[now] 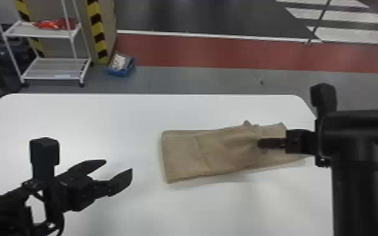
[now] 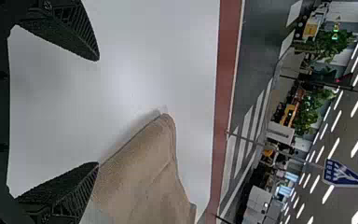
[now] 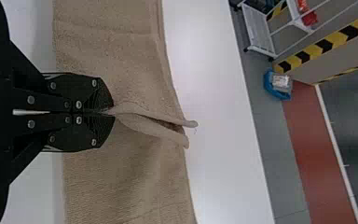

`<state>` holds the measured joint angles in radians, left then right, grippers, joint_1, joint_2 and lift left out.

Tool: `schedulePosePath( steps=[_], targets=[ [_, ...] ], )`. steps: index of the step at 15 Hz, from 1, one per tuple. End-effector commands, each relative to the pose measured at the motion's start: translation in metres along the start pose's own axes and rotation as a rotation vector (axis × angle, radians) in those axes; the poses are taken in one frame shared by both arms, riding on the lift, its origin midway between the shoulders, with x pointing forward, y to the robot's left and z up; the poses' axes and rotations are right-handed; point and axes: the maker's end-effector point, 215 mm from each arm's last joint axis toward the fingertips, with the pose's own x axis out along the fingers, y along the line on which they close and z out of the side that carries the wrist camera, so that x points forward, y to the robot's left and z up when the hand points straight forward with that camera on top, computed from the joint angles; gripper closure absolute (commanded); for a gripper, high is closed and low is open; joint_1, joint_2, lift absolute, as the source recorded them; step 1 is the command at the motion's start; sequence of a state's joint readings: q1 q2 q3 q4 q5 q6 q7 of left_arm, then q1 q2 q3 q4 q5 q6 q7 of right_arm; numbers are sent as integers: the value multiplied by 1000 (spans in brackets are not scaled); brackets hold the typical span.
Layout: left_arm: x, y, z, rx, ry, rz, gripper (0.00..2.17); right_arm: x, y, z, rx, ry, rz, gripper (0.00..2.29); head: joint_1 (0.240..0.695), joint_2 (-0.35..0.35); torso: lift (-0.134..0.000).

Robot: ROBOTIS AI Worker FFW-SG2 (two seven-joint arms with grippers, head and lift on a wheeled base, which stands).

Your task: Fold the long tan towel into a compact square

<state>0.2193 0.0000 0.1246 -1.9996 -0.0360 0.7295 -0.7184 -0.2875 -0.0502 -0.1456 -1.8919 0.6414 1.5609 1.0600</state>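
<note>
I can pass over the table [image 1: 103,116] beyond the towel [image 1: 182,150] and along its near side. My left gripper [image 1: 118,165] hangs with fingers spread, and a free gap lies between it and the towel's left end. On the right, my right gripper [image 1: 258,143] pinches a raised fold, and my right arm [image 1: 361,175] stands in the way from the right.

The right tool [image 1: 259,143] has its black fingers [image 3: 103,95] closed on a pinch of the tan towel [image 3: 107,186], which lies on the white bench [image 3: 214,116]. From the fingertips, two raised folds run to the towel's edge, a narrow gap between them. Beyond the bench stand a white wire rack [image 3: 259,32] holding something red [image 3: 306,14], yellow-and-black striping [image 3: 324,45] and a blue container [image 3: 269,88] beside a red floor band [image 3: 303,135].
</note>
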Motion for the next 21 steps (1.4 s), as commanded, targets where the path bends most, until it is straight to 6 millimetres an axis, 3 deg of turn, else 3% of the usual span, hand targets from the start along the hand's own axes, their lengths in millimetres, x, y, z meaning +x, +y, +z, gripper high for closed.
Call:
schedulePosePath(
  steps=[1,5,7,9,10,13,16,17,19,21],
  targets=[
    [2,-7,-4,-1,7,-9,87,15,-26,-35,78,86,-32,1592,695,-128,-124],
    [4,-5,-4,9,12,-1,87,12,-39,-32,130,71,-23,1592,695,-163,-124],
    [5,-5,-4,12,17,3,87,-15,-48,11,144,-36,-12,1592,695,-168,-124],
    [6,-4,-6,9,20,5,87,-35,-68,23,153,-78,-20,1592,695,-181,-124],
    [8,-4,-8,6,24,3,87,-34,-77,14,170,-63,-26,1592,695,-189,-124],
    [15,-7,-11,4,31,-5,87,-2,-85,-33,193,71,-58,1592,695,-231,-124],
    [15,-7,-13,3,34,0,87,2,-81,-35,178,85,-64,1592,695,-233,-124],
    [14,-6,-14,2,35,0,87,2,-81,-35,182,83,-62,1484,695,-232,-124],
    [14,-6,-16,2,35,0,87,-2,-83,-32,184,71,-65,417,695,-231,-124],
    [15,-7,-17,4,35,-4,87,-4,-86,-28,182,66,-77,319,695,-232,-124]
  ],
)
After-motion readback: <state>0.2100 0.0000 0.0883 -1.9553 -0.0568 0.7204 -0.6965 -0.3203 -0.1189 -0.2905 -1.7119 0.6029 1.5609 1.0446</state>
